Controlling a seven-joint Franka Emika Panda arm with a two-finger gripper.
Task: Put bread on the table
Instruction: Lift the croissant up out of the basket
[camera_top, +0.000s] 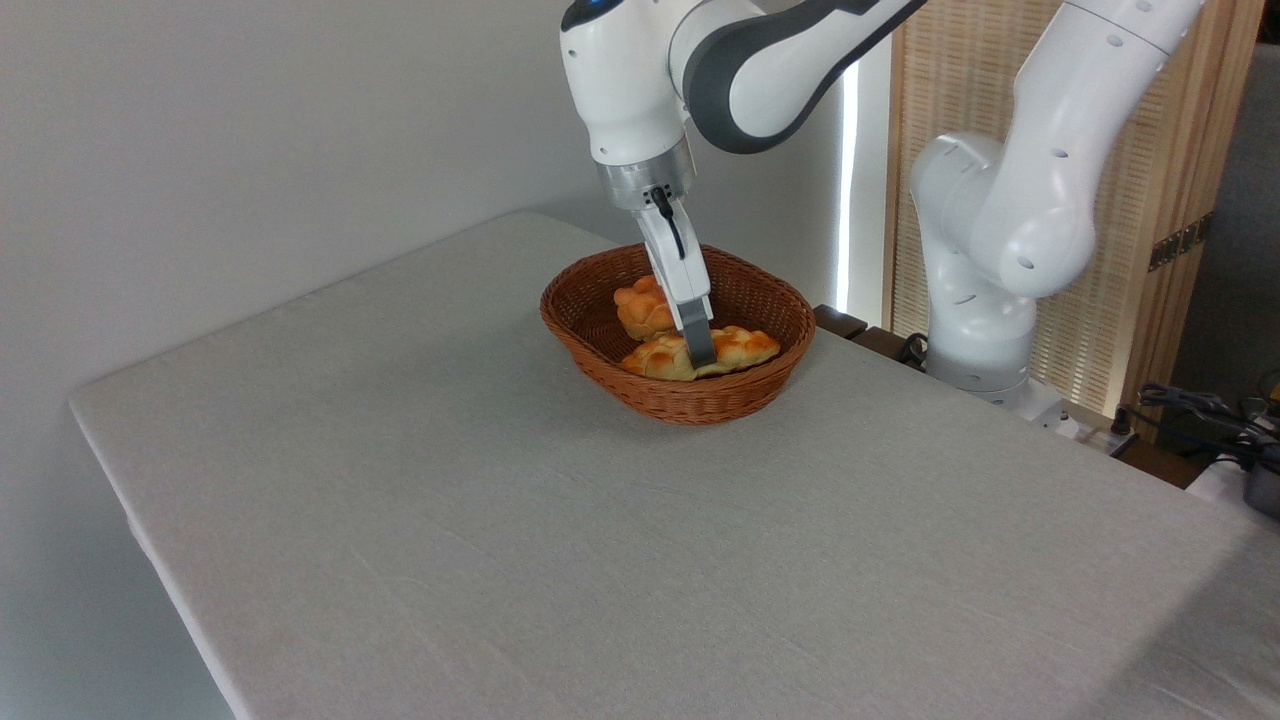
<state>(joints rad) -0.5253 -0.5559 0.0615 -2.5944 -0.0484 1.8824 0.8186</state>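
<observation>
My gripper reaches down into the basket.
My fingertip lies across the bread's middle; whether I'm clenched, I cannot tell.

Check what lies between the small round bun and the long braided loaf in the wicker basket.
The robot's hand: its grey fingers reach down astride the loaf's middle, in the fixed camera view.

The bread is a long braided loaf, golden-orange on its crust and paler down its sides; it lies flat and nearly level, its tapered ends pointing toward about two and eight o'clock; a grey finger crosses its middle, hiding part of it; it sits toward one o'clock on the table, a broad rectangle under plain light grey cloth, smooth but for faint creases.
</observation>
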